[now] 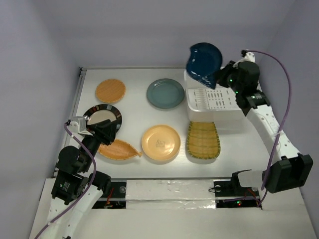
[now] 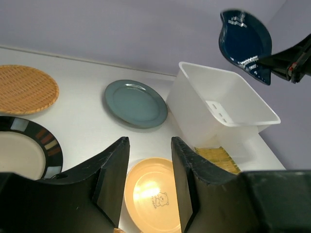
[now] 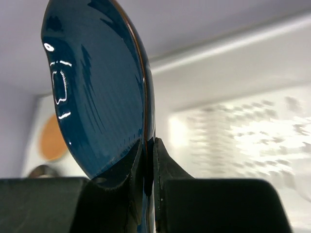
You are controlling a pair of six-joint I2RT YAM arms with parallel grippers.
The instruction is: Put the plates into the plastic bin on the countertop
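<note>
My right gripper (image 1: 219, 77) is shut on the rim of the dark blue leaf-shaped plate (image 1: 204, 63), holding it tilted up above the far left end of the white plastic bin (image 1: 227, 119); the plate fills much of the left half of the right wrist view (image 3: 97, 87). My left gripper (image 1: 105, 130) is open and empty above the orange leaf-shaped plate (image 1: 118, 149) and next to the black-rimmed cream plate (image 1: 102, 117). On the countertop lie the round woven orange plate (image 1: 110, 90), the grey-teal plate (image 1: 165, 93), the round yellow plate (image 1: 160, 142) and the ribbed yellow oblong plate (image 1: 203, 140).
Lavender walls bound the countertop (image 1: 134, 114) on three sides. The bin stands at the right, its perforated bottom bare. The ribbed plate lies against the bin's near wall. The left wrist view shows the bin (image 2: 218, 109) and the blue plate (image 2: 245, 43) above it.
</note>
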